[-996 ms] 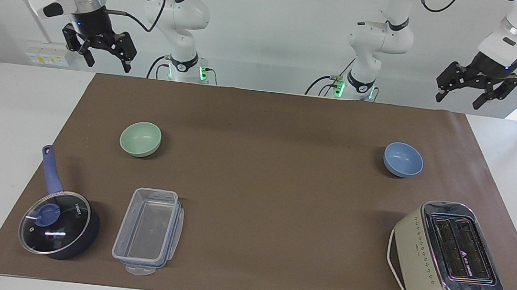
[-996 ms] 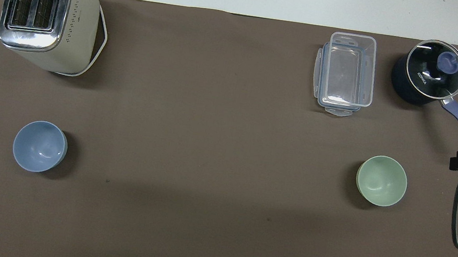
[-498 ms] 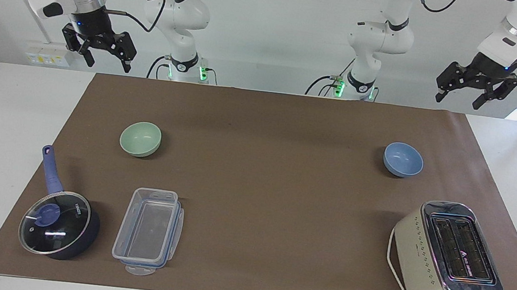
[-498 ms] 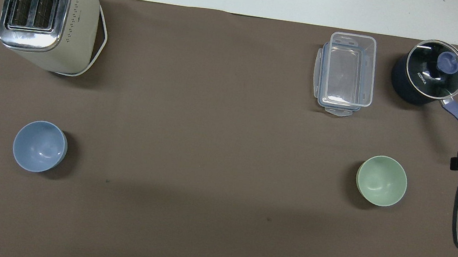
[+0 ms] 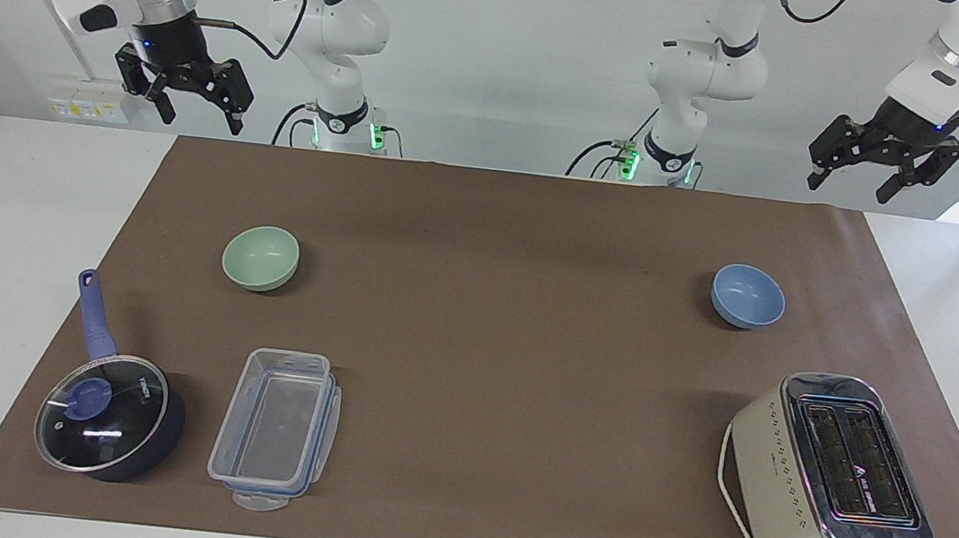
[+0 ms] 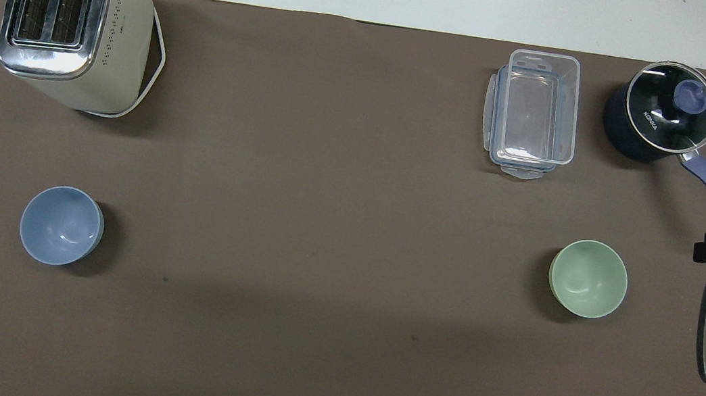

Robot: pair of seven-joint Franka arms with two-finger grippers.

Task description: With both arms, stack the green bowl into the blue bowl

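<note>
You would have found the green bowl (image 5: 261,257) upright on the brown mat, mouth open upward and empty, toward the right arm's end of the table. It was small, round, pale mint-green and matte. The blue bowl (image 5: 748,295) stood upright and empty as well, toward the left arm's end, well apart from the green bowl (image 6: 588,278). The blue bowl (image 6: 60,234) was periwinkle, plain, and matched the other in size. Both lay about equally near the robots.
</note>
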